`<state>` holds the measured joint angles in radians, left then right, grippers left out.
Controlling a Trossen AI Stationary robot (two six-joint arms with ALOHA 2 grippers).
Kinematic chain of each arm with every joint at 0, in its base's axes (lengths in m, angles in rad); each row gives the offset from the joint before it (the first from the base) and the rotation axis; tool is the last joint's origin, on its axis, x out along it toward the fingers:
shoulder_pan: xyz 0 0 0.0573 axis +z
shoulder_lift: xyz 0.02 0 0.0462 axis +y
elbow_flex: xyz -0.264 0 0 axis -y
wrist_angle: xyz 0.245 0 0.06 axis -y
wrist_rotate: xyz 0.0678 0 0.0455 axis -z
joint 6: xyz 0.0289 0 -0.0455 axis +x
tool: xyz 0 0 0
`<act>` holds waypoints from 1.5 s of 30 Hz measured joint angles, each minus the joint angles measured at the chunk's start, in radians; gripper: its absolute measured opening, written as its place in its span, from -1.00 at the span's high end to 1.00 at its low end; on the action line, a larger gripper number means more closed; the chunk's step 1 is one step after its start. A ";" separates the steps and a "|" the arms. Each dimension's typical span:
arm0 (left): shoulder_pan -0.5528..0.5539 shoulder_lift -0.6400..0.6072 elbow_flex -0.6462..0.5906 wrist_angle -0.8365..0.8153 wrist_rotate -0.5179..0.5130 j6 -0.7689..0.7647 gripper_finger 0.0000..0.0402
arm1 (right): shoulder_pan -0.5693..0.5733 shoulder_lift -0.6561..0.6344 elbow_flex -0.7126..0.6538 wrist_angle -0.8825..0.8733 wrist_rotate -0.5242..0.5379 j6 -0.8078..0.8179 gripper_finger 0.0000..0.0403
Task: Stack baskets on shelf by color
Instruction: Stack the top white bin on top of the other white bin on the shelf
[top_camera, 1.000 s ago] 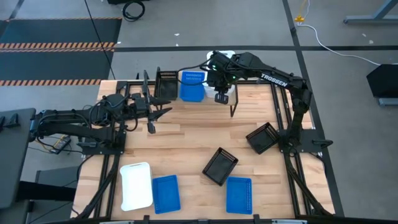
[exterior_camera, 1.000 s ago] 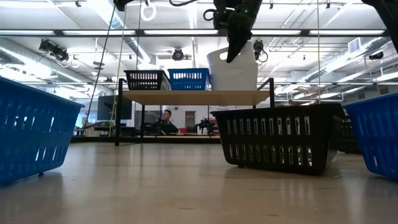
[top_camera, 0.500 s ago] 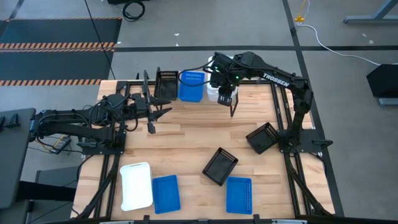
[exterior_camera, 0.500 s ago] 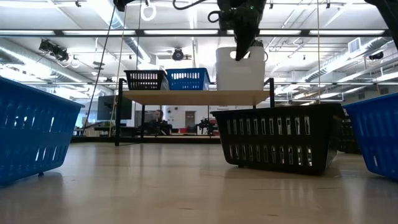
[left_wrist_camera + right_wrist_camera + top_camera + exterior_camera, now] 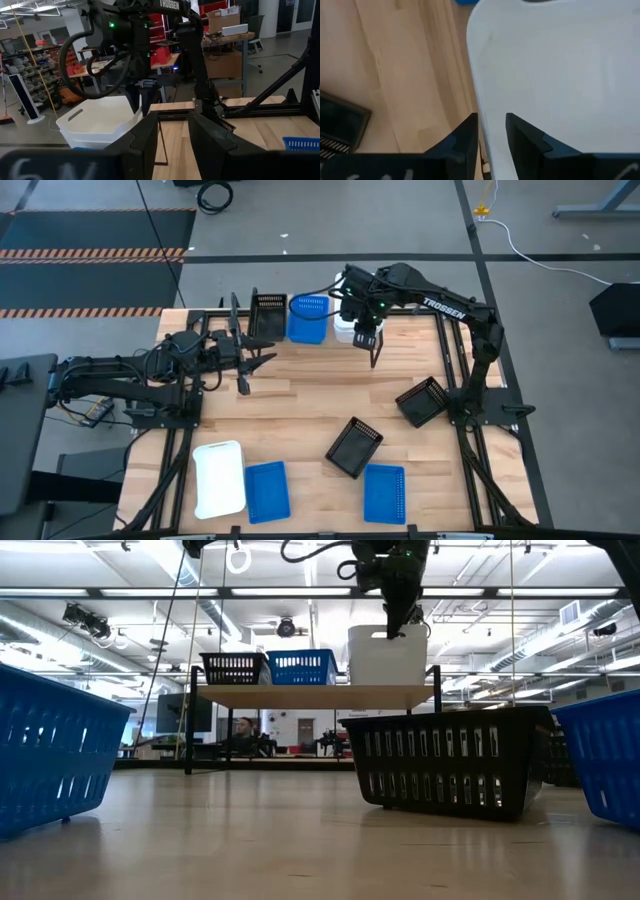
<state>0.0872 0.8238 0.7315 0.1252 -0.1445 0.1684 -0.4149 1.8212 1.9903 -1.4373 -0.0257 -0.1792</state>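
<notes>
The white basket (image 5: 388,658) (image 5: 343,330) stands level by its base on the right end of the shelf (image 5: 300,696). A blue basket (image 5: 302,666) and a black basket (image 5: 236,668) stand to its left. My right gripper (image 5: 392,628) (image 5: 492,145) points steeply down, open. Its fingers stand on either side of the white basket's near wall (image 5: 487,125). My left gripper (image 5: 252,370) (image 5: 174,145) waits level and open left of the shelf, with nothing between its fingers. My right gripper has one finger (image 5: 465,145) outside the white basket's near wall and the other finger (image 5: 525,147) inside it, coming from above. A gap shows beside the wall. I cannot tell whether either finger touches it.
On the tabletop lie a white basket (image 5: 219,478), two blue baskets (image 5: 267,491) (image 5: 384,492) and two black baskets (image 5: 354,447) (image 5: 421,401). In the low view, one black basket (image 5: 450,765) stands in front of the shelf's right legs.
The white basket hung tilted over the shelf's right end. It has come down and turned upright, and now stands level on the plank, a little farther right. My right gripper went along with it and tipped steeper.
</notes>
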 joint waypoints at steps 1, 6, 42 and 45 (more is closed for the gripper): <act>0.000 0.000 0.000 0.001 0.000 0.000 0.42 | 0.002 0.000 0.000 -0.006 0.000 0.001 0.47; 0.000 0.000 0.000 0.001 0.000 0.000 0.42 | 0.012 0.001 0.000 -0.023 0.004 0.003 0.47; 0.000 0.000 0.000 -0.005 -0.001 0.002 0.42 | 0.051 0.003 0.120 -0.008 0.104 -0.006 0.47; 0.000 -0.001 0.000 -0.005 -0.001 0.003 0.42 | 0.076 0.003 0.149 0.003 0.104 0.002 0.47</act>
<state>0.0875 0.8231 0.7315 0.1204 -0.1451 0.1714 -0.3393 1.8244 2.1395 -1.4345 0.0780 -0.1776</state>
